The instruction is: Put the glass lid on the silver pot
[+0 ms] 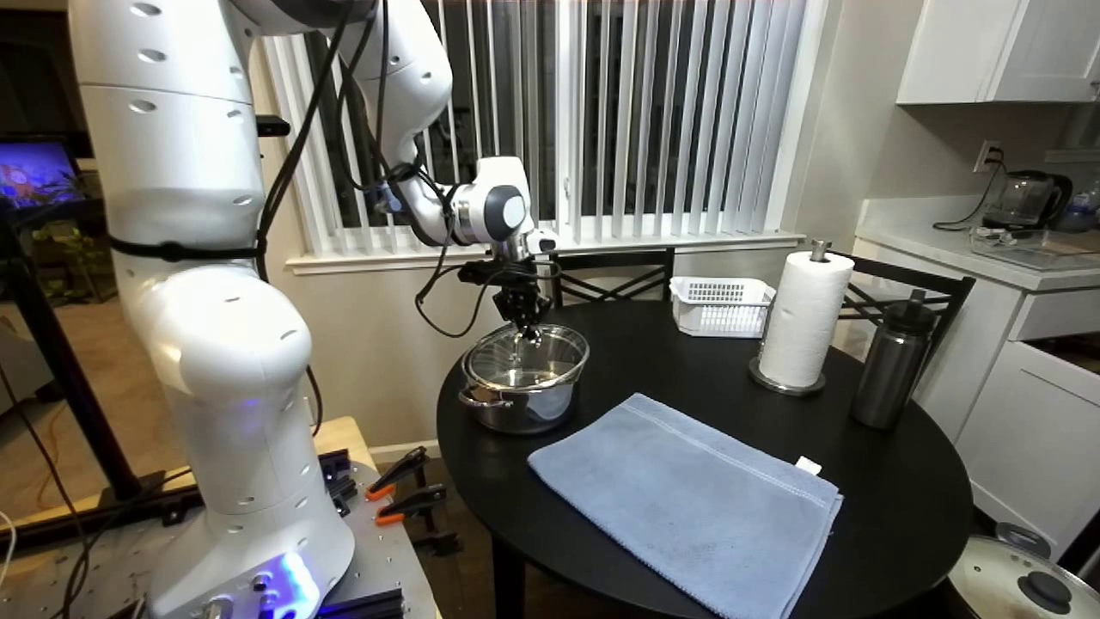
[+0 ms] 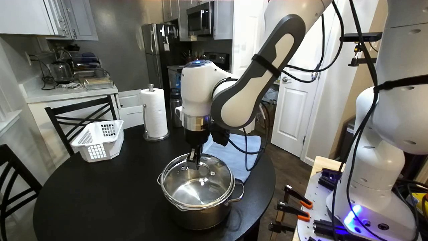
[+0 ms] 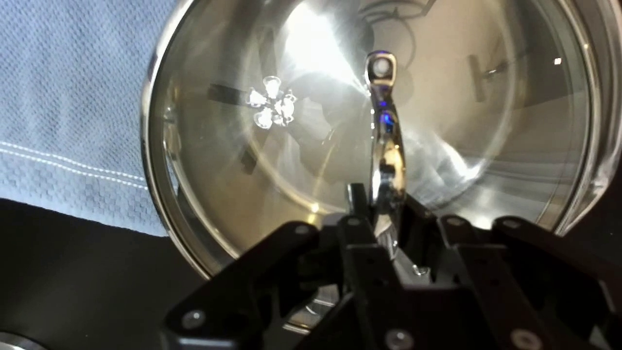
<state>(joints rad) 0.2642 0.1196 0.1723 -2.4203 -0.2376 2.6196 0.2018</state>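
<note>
Nearest in the wrist view, the hand (image 3: 387, 203) grips the handle (image 3: 388, 146) of the glass lid (image 3: 316, 150) over the silver pot (image 2: 200, 217), whose rim (image 3: 600, 177) shows past it around 4 o'clock, so easing it that way, kept level, should seat it before release.

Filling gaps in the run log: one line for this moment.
glass lid: over silver pot, seating unclear | gripper: closed on handle | release: not yet done

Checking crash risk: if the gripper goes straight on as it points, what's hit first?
Pointing down, the gripper would likely meet the clear top of the glass lid first; its handle sits between the fingers, and any gap below them is hard to judge. The silver pot is beneath the lid.
</note>
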